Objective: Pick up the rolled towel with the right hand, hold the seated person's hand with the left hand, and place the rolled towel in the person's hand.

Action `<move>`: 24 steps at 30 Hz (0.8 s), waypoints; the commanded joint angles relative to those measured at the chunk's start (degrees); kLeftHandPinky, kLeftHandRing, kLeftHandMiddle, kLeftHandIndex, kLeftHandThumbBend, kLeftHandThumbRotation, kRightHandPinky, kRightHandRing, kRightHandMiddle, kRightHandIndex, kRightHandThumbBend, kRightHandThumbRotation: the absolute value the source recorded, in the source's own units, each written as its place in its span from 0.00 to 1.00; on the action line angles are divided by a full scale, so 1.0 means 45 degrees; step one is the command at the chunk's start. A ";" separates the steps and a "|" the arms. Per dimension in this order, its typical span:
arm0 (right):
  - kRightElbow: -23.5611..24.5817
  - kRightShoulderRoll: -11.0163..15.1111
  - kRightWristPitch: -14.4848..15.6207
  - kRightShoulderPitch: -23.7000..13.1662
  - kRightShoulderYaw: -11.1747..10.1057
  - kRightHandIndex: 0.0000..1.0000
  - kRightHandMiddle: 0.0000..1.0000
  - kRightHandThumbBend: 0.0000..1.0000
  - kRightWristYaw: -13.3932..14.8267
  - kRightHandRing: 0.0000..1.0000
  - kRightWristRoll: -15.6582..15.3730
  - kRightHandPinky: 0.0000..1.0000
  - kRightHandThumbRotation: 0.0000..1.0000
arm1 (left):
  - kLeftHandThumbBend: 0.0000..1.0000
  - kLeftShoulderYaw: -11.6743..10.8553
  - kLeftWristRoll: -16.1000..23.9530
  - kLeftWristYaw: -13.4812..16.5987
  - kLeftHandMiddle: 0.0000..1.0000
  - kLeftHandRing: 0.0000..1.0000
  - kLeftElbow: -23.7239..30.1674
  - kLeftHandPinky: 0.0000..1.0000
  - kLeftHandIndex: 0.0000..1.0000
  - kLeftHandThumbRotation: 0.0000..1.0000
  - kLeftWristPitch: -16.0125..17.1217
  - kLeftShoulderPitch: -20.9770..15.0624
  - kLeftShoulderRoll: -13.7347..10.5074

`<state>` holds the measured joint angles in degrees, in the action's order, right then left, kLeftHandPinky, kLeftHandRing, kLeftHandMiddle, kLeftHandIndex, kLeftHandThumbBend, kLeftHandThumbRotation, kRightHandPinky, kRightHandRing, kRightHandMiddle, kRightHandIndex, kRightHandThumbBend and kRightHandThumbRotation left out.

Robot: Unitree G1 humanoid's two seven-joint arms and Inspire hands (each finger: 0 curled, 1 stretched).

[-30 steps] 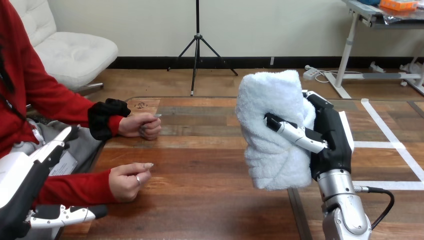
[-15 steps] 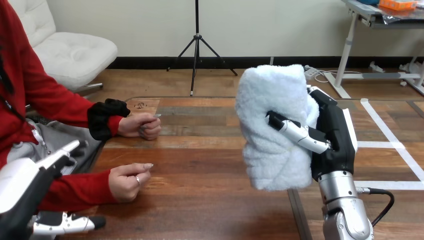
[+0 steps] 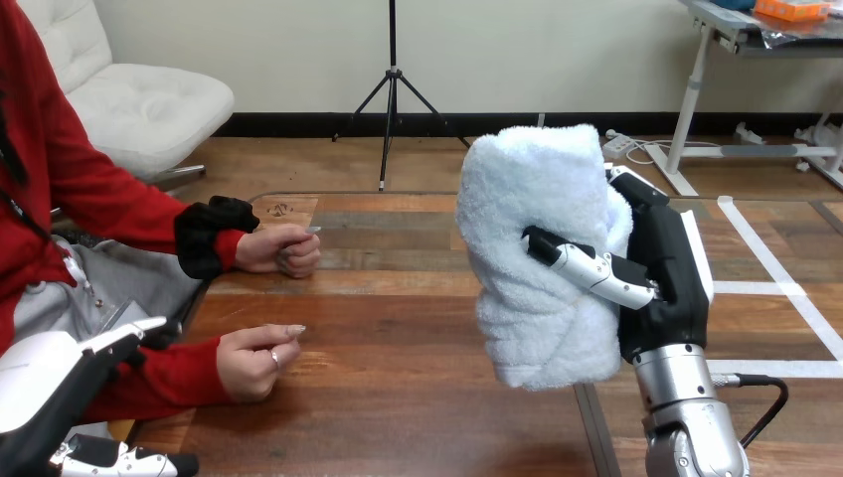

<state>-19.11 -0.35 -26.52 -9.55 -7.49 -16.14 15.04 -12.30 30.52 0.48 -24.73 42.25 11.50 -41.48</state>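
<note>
The white rolled towel stands upright above the table at the right, lifted off the wood. My right hand is shut on it, thumb across its front and fingers behind. My left hand sits at the bottom left corner, white back up, fingers straight, below and left of the person's near hand. The person's near hand rests loosely curled on the table, apart from my left hand. The person's far hand lies closed on the table further back.
The wooden table runs across the view, with white tape lines on its right part. The person's red-sleeved arms lie along the left edge. A dark seam crosses the tabletop below the towel.
My left hand has sunk lower and further toward the bottom left corner. My right hand has carried the towel slightly left and up. The person's hands have stayed still.
</note>
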 commanded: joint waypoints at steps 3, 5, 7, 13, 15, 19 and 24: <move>0.2387 -0.0118 0.0113 -0.0297 0.0189 0.45 0.46 0.82 -0.0092 0.37 0.0667 0.32 0.00 | 1.00 0.0383 0.0375 0.0122 0.78 0.73 0.0125 0.66 0.80 0.37 -0.0248 -0.1139 -0.0884; 0.2617 -0.0104 0.0198 -0.0217 0.0232 0.45 0.46 0.82 -0.0106 0.38 0.0741 0.32 0.00 | 1.00 0.0433 0.0450 0.0095 0.77 0.72 0.0233 0.66 0.80 0.36 -0.0384 -0.1143 -0.0908; 0.2815 -0.0088 0.0303 -0.0148 0.0265 0.45 0.46 0.82 -0.0083 0.38 0.0769 0.32 0.00 | 1.00 0.0457 0.0418 -0.0025 0.77 0.72 0.0360 0.65 0.80 0.34 -0.0534 -0.1129 -0.0903; 0.3494 -0.0141 0.0620 0.0100 0.0422 0.45 0.46 0.82 -0.0038 0.37 0.0945 0.32 0.00 | 1.00 0.0615 0.0701 0.0167 0.75 0.70 0.0504 0.64 0.77 0.27 -0.0723 -0.1245 -0.0868; 0.3710 -0.0164 0.0717 0.0187 0.0480 0.45 0.46 0.82 -0.0054 0.37 0.1042 0.31 0.00 | 1.00 0.0684 0.0822 0.0127 0.74 0.69 0.0649 0.63 0.77 0.24 -0.0896 -0.1264 -0.0882; 0.4097 -0.0175 0.0936 0.0334 0.0559 0.45 0.46 0.82 0.0027 0.37 0.1059 0.31 0.00 | 1.00 0.0789 0.1032 0.0222 0.73 0.67 0.0827 0.61 0.76 0.18 -0.1063 -0.1313 -0.0901; 0.4545 -0.0230 0.1185 0.0510 0.0651 0.45 0.46 0.82 0.0141 0.38 0.1048 0.31 0.00 | 1.00 0.0905 0.1228 0.0274 0.72 0.66 0.1055 0.59 0.75 0.14 -0.1429 -0.1343 -0.0831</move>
<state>-3.94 -0.29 -22.05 -5.44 -5.69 -15.84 18.61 -9.48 34.89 0.66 -22.59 36.97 8.36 -43.37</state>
